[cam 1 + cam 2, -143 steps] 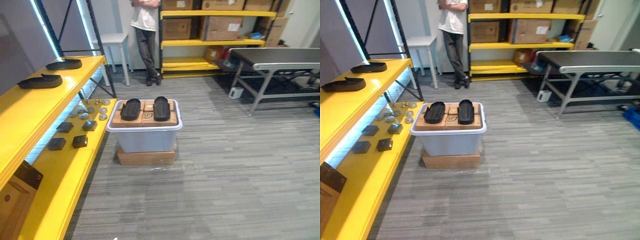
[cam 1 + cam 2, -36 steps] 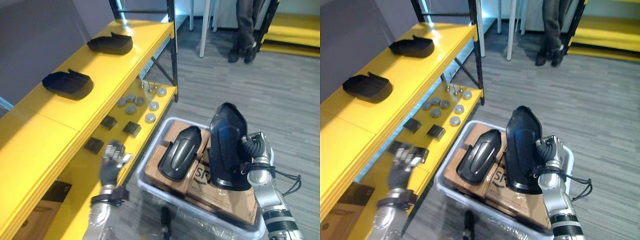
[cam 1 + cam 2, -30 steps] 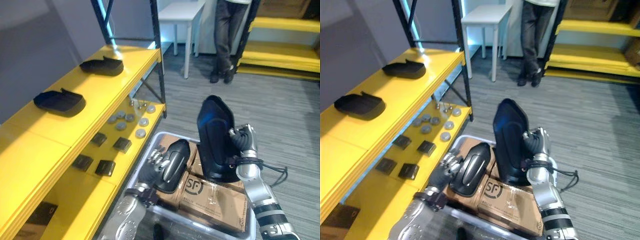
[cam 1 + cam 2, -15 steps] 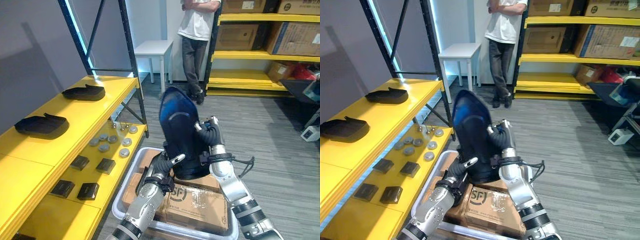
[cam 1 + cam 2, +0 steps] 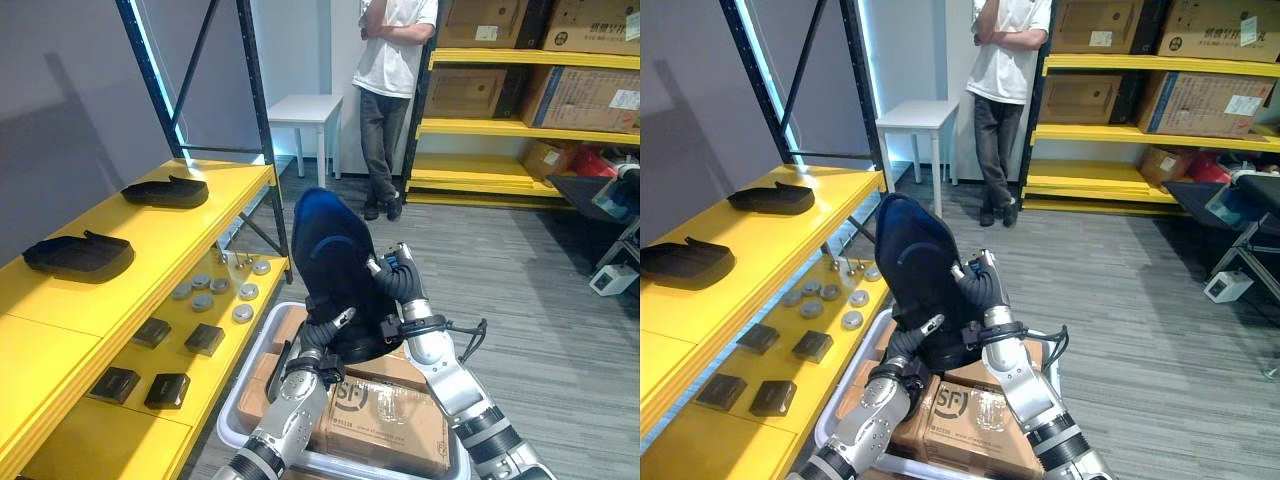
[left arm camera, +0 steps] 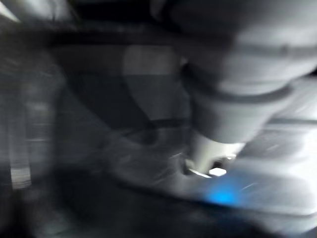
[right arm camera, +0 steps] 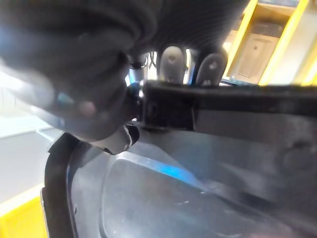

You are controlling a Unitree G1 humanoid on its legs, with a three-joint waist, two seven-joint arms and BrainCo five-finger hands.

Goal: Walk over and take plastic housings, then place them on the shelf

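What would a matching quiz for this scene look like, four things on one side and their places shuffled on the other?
1. raised black housing
2. round discs
3. cardboard boxes
4. white table

A. in the plastic bin
B. beside the person
C. in the right hand
D. on the lower yellow shelf

Pairs: 1-C, 2-D, 3-A, 4-B.

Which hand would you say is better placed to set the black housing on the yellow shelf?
Probably the left, though the right hand grips the housing, upright above the bin. The left hand reaches its lower edge, and the shelf lies on that side.
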